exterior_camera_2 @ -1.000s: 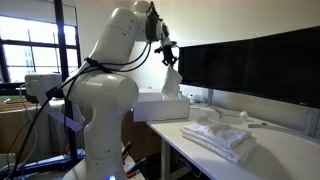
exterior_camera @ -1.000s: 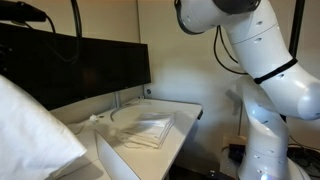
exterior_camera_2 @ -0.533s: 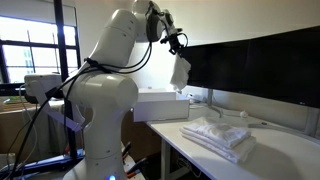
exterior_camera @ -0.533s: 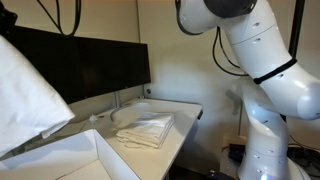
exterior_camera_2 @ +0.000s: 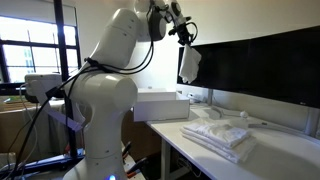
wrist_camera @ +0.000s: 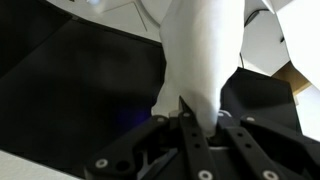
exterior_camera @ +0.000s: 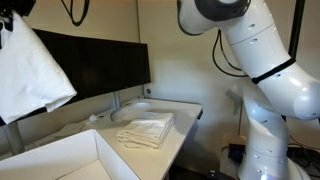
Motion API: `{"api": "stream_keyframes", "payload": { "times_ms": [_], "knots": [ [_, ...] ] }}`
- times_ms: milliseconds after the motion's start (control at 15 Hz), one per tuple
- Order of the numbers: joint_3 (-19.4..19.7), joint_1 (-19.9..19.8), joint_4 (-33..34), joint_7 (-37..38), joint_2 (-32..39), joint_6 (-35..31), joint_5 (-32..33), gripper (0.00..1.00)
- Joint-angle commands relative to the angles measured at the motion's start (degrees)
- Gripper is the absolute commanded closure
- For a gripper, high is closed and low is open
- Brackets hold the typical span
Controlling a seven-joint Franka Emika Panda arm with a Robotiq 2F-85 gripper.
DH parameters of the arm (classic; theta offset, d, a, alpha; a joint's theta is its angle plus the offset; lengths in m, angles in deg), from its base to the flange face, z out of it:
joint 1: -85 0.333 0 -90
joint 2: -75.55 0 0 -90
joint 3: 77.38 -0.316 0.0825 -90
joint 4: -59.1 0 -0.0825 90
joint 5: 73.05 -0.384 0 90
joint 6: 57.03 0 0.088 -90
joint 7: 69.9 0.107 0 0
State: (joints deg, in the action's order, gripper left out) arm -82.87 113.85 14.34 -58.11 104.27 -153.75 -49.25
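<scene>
My gripper (exterior_camera_2: 186, 37) is shut on a white cloth (exterior_camera_2: 189, 65) that hangs from it high in the air, in front of the dark monitors. The same cloth (exterior_camera: 30, 70) fills the upper left of an exterior view, with the gripper (exterior_camera: 12, 20) at its top. In the wrist view the cloth (wrist_camera: 200, 50) is pinched between the black fingers (wrist_camera: 188, 115). A white open box (exterior_camera_2: 160, 103) stands below and beside the cloth, and shows in the foreground (exterior_camera: 60, 160) too. A pile of folded white cloths (exterior_camera: 145, 130) lies on the white table (exterior_camera: 185, 125), also seen in the other view (exterior_camera_2: 220, 135).
A row of dark monitors (exterior_camera: 100, 65) stands along the back of the table (exterior_camera_2: 290, 155). The robot's white arm and base (exterior_camera_2: 100, 100) stand beside the table's end. Cables hang near the base.
The gripper has risen with the white cloth, lifting it up and away from the box toward the monitors.
</scene>
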Motion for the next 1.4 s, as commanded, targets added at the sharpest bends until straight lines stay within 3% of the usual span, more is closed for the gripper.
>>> {"api": "stream_keyframes", "payload": {
  "times_ms": [0,400,800,1333],
  "knots": [
    [0.01,-3.57,-0.64,0.05,-0.25,-2.55,-2.77,0.97],
    [-0.23,-9.05,-5.53,2.23,-2.13,-8.15,-8.02,0.97],
    [-0.25,-12.31,-20.48,9.39,-8.63,-21.21,-13.73,0.97],
    [1.06,-12.40,-40.92,23.23,-18.98,-32.20,-13.75,0.97]
  ]
}}
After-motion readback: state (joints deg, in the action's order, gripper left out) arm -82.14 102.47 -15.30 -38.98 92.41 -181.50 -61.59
